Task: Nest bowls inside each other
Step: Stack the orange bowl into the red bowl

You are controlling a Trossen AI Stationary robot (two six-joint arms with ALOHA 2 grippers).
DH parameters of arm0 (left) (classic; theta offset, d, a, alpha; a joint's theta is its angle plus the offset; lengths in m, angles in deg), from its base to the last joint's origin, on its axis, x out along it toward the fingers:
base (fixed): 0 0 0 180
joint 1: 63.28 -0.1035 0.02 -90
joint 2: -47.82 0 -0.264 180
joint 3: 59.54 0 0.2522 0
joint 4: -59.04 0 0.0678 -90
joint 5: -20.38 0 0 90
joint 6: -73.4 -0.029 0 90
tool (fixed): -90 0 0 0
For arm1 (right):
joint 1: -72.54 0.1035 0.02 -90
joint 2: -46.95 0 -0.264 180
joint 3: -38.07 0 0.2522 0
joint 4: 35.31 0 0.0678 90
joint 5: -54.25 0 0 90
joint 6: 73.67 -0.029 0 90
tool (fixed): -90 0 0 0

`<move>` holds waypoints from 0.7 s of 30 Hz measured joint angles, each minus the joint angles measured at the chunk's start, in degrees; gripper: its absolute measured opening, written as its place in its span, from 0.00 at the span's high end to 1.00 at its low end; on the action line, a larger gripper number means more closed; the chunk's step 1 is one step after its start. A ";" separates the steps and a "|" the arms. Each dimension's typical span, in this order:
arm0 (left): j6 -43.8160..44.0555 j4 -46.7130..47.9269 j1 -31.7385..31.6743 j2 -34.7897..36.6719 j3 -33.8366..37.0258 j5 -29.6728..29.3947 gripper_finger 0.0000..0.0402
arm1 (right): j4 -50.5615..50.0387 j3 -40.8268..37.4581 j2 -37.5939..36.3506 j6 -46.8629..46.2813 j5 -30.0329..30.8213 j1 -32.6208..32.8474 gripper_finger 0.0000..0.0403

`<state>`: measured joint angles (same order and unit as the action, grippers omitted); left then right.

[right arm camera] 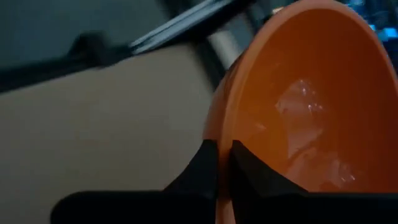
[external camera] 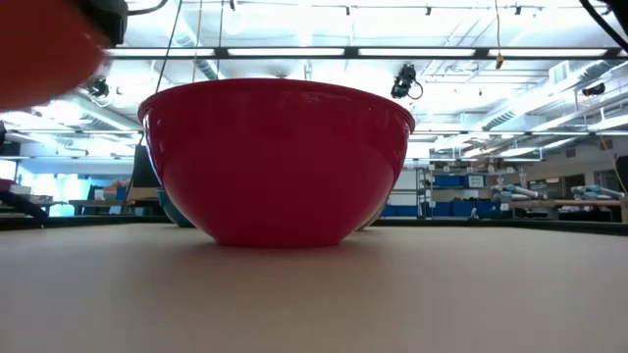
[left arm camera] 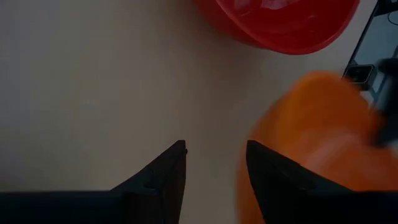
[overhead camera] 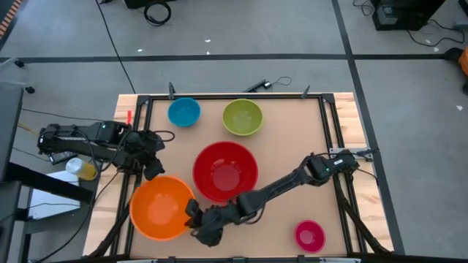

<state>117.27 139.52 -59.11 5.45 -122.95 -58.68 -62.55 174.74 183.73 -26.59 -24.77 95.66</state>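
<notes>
The orange bowl is at the near left, with my right gripper shut on its rim. It also shows in the right wrist view, and in the low view as an orange blur high above the table. The red bowl stands upright on its base at the middle. The blue bowl and the green bowl stand at the far side, the pink bowl at the near right. My left gripper hovers open by the table's left edge, beside the orange bowl. My right gripper pinches the orange bowl's rim on the side facing the red bowl, one finger inside the bowl and one outside. The fingers come slanting down from the table's right. The bowl is tilted and lifted clear of the table.
The wooden tabletop is framed by a dark rail. Cables and a yellow object lie off the table's left edge. There is bare surface between the red bowl and the pink bowl.
</notes>
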 joint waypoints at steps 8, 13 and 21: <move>1.03 0.44 -0.04 0.59 -0.02 -2.47 0.58 | -18.69 0.09 -11.02 -16.24 -3.01 -3.26 0.94; 0.37 -0.24 -0.05 1.68 0.02 -6.33 0.58 | -35.10 0.09 -15.70 -24.84 6.42 -3.22 0.94; 1.69 -7.10 -0.09 1.51 0.02 -8.37 0.58 | -52.75 -0.82 -18.51 -41.80 6.61 -3.60 0.94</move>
<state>118.96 132.42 -59.20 6.96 -122.93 -67.05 -115.30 173.92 165.23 -68.39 -18.16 92.07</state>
